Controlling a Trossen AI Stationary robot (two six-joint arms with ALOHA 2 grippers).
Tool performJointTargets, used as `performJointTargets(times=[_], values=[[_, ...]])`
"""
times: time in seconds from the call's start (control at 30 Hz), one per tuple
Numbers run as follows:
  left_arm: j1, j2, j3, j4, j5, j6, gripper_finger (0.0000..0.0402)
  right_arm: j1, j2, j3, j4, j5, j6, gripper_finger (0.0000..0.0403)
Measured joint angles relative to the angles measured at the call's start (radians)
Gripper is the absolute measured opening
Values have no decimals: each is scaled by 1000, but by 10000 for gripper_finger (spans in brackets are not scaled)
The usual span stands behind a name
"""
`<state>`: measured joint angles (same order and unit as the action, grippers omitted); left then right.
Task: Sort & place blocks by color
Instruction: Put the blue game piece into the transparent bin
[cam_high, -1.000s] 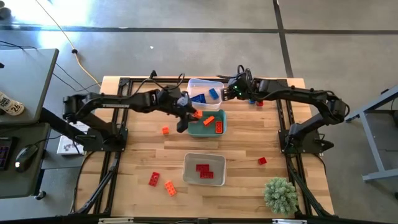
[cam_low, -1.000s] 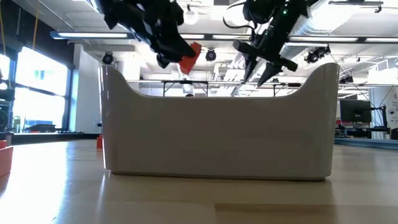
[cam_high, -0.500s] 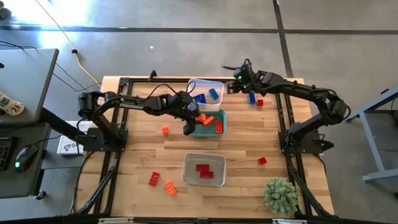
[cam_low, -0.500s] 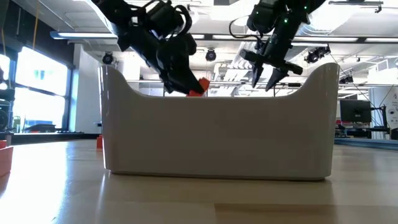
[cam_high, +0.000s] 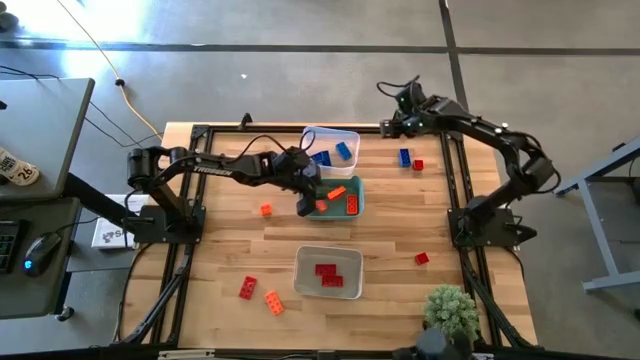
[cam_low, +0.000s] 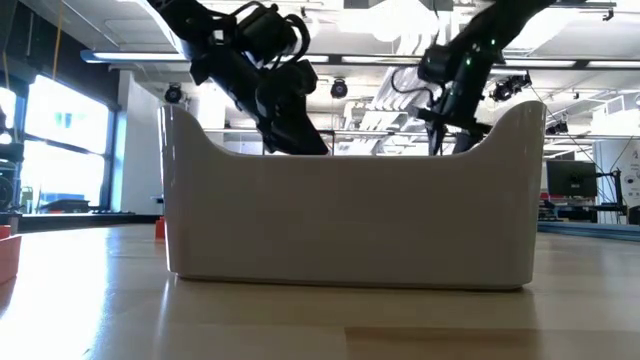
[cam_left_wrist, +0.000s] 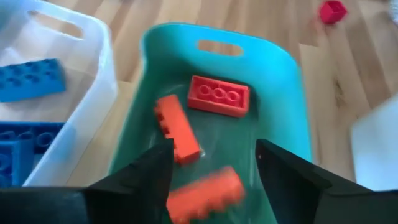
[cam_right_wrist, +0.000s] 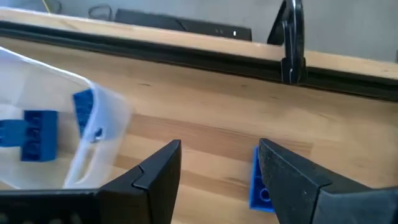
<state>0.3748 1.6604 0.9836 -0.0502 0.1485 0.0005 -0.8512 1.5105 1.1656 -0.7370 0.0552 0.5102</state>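
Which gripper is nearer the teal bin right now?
Left. The left gripper hangs open over the teal bin's near-left edge, an orange block just below its fingers. The right gripper is off past the clear bin, near the table's far edge.

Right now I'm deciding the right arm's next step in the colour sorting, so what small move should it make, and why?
Probably lower the right gripper onto the blue brick lying loose on the table. The fingers are open and empty, with that brick just ahead between them. The clear bin beside it already holds blue bricks, so it likely belongs there.
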Motion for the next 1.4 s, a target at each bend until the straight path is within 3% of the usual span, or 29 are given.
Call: performJointTargets(times=[0.23, 0.5, 0.77, 1.4], values=[[6, -5, 93, -75, -59, -49, 225, -52, 100, 0, -3, -40, -78, 201], [5, -5, 258, -271, -64, -82, 225, -57, 171, 0, -58, 42, -146, 201], [5, -6, 430, -392, -64, -74, 225, -80, 231, 0, -82, 29, -153, 201], [9, -6, 467, -403, -74, -68, 225, -81, 244, -2, -103, 20, -175, 201]])
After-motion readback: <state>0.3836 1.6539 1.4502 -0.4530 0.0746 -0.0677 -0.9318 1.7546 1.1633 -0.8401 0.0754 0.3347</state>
